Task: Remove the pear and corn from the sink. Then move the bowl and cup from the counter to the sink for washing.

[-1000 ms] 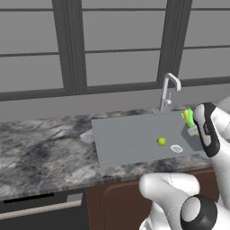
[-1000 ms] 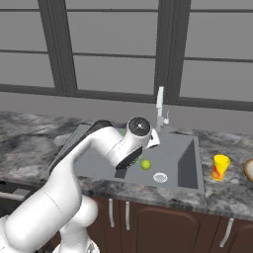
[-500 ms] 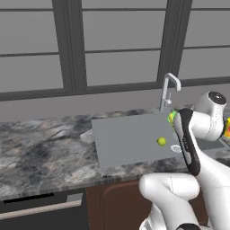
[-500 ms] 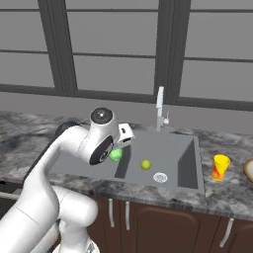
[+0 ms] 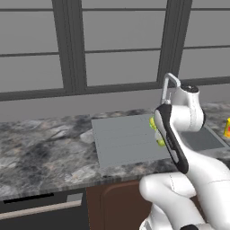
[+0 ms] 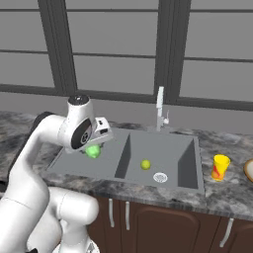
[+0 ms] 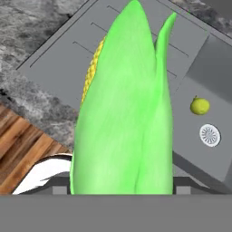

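While gripped: tapered, leafy green corn [image 7: 127, 113]; small round pear [image 7: 200, 106] below.

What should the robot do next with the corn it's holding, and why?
Probably carry the corn a bit farther left and set it on the counter. The hand holds it above the sink drainboard, and the pear waits in the basin.

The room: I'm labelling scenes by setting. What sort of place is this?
A rendered home kitchen, most likely: a grey sink with a chrome faucet is set in a marble-look counter over wooden cabinets, beneath large windows.
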Tool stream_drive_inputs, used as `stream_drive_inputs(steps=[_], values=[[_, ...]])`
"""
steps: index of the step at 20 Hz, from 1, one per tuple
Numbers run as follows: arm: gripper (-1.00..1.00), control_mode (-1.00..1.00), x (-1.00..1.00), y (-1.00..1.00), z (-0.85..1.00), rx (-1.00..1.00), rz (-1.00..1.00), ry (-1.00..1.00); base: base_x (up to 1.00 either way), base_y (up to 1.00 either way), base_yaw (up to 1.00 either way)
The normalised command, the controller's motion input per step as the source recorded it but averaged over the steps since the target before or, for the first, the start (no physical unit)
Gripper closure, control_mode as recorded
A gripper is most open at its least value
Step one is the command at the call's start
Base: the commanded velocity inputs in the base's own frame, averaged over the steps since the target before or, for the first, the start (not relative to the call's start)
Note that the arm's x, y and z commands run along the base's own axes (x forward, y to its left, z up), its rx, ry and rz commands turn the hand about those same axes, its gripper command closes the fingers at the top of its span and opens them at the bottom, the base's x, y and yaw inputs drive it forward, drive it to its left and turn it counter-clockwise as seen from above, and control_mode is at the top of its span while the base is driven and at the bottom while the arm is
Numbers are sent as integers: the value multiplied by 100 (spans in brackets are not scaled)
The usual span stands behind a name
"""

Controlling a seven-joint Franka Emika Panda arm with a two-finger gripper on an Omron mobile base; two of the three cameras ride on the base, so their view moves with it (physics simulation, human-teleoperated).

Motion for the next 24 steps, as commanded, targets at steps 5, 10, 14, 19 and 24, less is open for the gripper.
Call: stream_drive_inputs(steps=[5,10,14,19,24], values=[[100,-100,0,71,6,-2,9,14,0,0,0],[100,-100,0,69,1,-1,6,3,0,0,0],[100,-100,0,67,0,0,2,0,0,0,0],[100,-100,1,67,0,0,0,0,0,0,0],[100,-100,12,70,-1,0,0,-3,0,0,0]])
